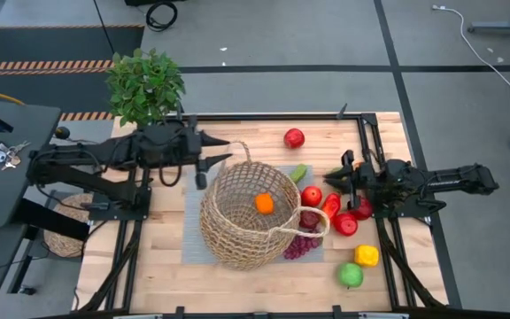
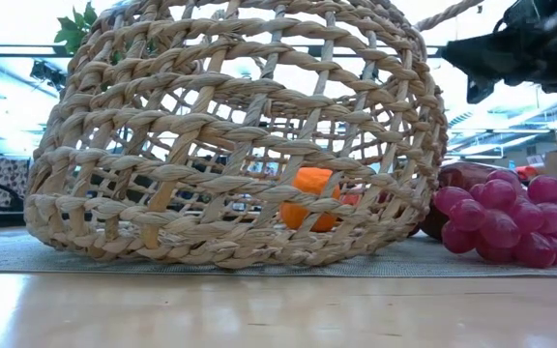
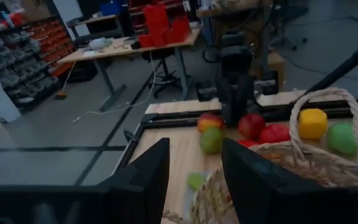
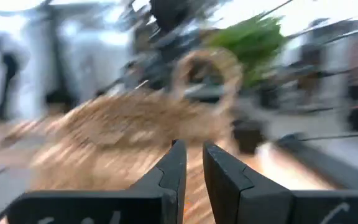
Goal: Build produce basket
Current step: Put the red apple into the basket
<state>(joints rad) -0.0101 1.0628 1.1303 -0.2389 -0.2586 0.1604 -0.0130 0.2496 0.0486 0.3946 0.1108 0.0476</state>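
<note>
One orange round fruit lies inside the large tan open-weave wicker basket, which sits on a grey mat in the middle of the wooden counter. Just beside the basket's right side lie a purple grape bunch, red apples and a red pepper; a yellow piece and a green piece rest nearer the front. The left end effector hovers beside the basket's far rim, its fingers spread apart and empty. The right end effector hangs over the red fruits, fingers nearly together, holding nothing.
</note>
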